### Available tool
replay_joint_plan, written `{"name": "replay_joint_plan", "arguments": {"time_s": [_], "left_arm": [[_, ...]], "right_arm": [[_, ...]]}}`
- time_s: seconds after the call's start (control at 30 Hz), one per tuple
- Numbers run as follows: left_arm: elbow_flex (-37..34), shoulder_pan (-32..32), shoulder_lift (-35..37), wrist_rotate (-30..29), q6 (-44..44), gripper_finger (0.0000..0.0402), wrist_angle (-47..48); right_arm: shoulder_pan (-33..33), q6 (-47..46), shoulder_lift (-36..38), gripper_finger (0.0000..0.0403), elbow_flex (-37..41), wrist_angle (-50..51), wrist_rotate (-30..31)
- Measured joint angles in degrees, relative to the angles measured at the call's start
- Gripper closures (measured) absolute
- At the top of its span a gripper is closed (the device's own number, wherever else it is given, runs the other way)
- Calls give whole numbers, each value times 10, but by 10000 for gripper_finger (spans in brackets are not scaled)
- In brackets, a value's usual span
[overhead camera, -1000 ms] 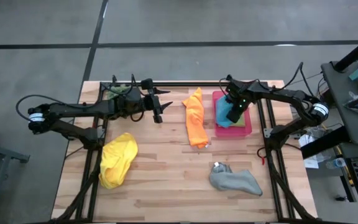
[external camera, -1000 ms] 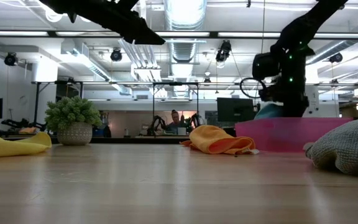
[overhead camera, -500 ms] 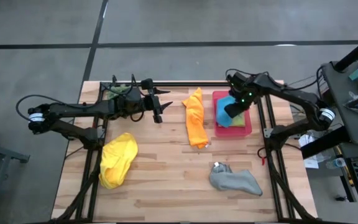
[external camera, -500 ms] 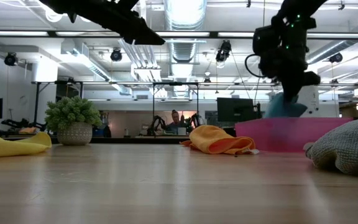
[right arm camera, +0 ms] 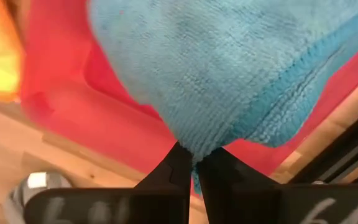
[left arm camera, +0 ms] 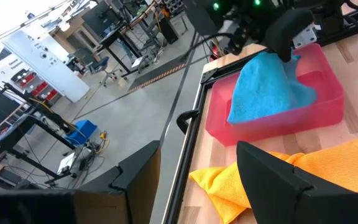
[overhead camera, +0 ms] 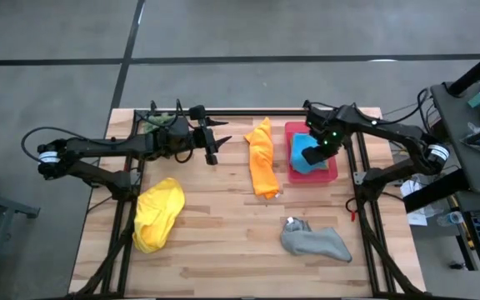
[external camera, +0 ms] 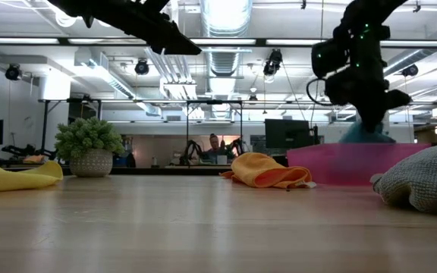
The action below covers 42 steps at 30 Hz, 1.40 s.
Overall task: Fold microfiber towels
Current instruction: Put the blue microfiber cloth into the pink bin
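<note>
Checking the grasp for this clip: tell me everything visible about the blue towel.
The blue towel is a soft, fuzzy microfiber cloth with a stitched hem, bunched rather than flat. It hangs from the right gripper, whose fingers are shut on a pinched fold, and its lower part drapes into the pink tray at the table's far right.

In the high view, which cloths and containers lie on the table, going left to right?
Yellow towel → orange towel → pink tray holding the blue towel. The grey towel overlaps these in order, so it is left out.
</note>
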<state>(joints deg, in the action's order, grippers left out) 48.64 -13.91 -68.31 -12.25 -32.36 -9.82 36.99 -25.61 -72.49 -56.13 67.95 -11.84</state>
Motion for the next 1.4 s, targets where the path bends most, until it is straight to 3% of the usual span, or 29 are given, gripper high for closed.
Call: {"name": "replay_joint_plan", "arguments": {"time_s": [0.13,0.27,0.6,0.77,0.93,1.2,1.4], "left_arm": [[0,0,0,0,0,206,0],[0,0,0,0,0,206,0],[0,0,0,0,0,206,0],[0,0,0,0,3,206,1],[0,0,-4,14,7,206,4],[0,0,-14,18,19,206,4],[0,0,-14,18,19,206,3]], "right_arm": [[1,-12,0,382,27,3,43],[1,-14,0,359,33,4,44],[1,-14,0,229,4,65,79],[2,-18,0,200,-38,91,132],[2,-13,0,231,-58,38,175],[2,19,-8,376,-17,-80,212],[5,39,-61,392,11,-141,235]]}}
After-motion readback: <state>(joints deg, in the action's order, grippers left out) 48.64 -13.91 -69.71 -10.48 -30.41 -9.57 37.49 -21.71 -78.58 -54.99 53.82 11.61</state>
